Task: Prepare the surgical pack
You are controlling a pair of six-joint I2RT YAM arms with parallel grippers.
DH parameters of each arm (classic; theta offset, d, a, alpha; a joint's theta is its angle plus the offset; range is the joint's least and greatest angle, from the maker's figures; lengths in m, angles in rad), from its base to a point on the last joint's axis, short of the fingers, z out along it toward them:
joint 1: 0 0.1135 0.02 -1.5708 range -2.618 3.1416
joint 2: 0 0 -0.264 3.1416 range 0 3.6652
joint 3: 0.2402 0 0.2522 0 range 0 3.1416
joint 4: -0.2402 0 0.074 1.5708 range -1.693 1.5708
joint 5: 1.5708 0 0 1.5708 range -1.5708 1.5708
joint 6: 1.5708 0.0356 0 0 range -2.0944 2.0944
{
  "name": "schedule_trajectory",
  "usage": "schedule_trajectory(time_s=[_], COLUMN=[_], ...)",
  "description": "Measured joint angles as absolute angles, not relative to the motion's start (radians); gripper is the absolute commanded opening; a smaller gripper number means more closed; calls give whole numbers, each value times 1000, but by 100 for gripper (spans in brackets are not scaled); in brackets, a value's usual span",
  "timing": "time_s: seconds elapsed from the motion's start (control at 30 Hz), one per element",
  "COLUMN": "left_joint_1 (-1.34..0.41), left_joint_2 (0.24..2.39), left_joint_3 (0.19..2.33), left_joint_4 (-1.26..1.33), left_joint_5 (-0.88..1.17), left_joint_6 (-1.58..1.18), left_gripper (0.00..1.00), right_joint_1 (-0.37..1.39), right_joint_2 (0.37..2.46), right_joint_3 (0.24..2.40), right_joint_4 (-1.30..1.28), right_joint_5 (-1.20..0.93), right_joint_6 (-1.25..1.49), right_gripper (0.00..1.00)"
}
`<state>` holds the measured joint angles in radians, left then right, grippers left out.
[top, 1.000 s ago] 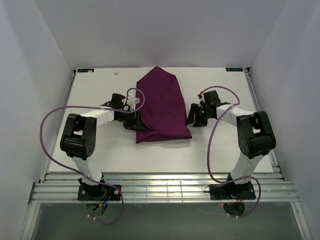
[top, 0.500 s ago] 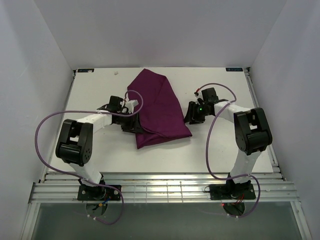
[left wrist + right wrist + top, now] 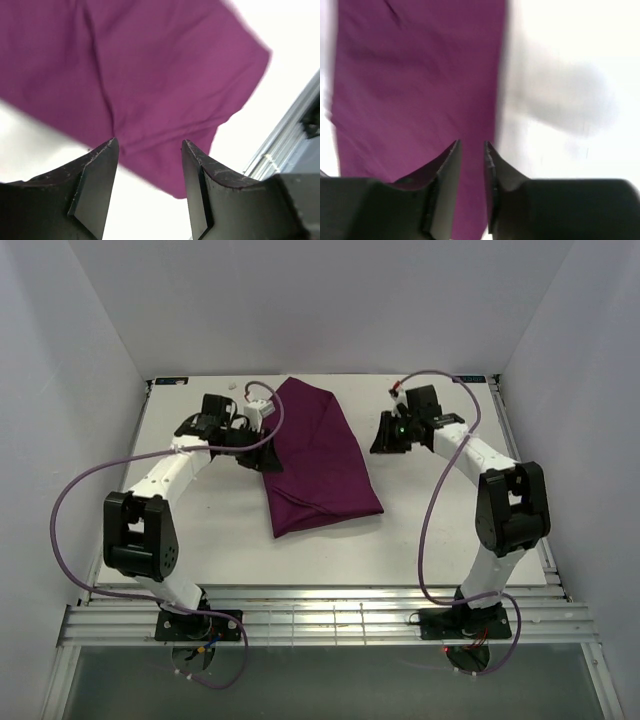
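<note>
The surgical pack (image 3: 318,455), a folded deep-purple bundle, lies mid-table (image 3: 200,530) between the arms, left gripper (image 3: 149,142) gaping empty at its edge, right gripper (image 3: 471,144) narrowed to a slit on nothing, with wrapping seemingly near done and perhaps only tidying left

folded purple cloth (image 3: 318,455) lying flat

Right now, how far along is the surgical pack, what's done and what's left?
Done: the purple cloth lies folded into a long bundle on the table. No tray, instruments or gauze show, so I cannot tell if they are inside. In hand: nothing. The left gripper, open, and the right gripper, jaws narrowly apart, flank it empty. Left: probably final folds, since the far end tapers unevenly.
</note>
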<state>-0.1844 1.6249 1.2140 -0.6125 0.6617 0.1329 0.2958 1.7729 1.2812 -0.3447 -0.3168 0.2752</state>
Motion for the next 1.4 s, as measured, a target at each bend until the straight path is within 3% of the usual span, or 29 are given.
schedule_trajectory(time_s=[0.1,0.27,0.6,0.8,1.23,1.4], left_joint_1=[-185,-190,-213,-213,-239,-263], left_joint_2=[1663,1845,2167,2172,2059,2020], left_joint_3=[1346,1537,1570,1559,1354,1298], left_joint_4=[-625,-583,-567,-555,-506,-520], left_joint_5=[717,742,714,707,772,783], left_joint_6=[145,120,93,89,167,194], left_gripper=[60,54,52,51,50,50], right_joint_1=[296,310,362,362,360,363], right_joint_2=[1833,2016,2394,2381,2011,1943], right_joint_3=[1442,1642,1739,1689,1166,1158], right_joint_4=[-313,-223,-84,-26,39,-4], right_joint_5=[-345,-466,-669,-685,-615,-562], right_joint_6=[259,282,502,555,544,490], right_gripper=[18,9,8,8,8,8])
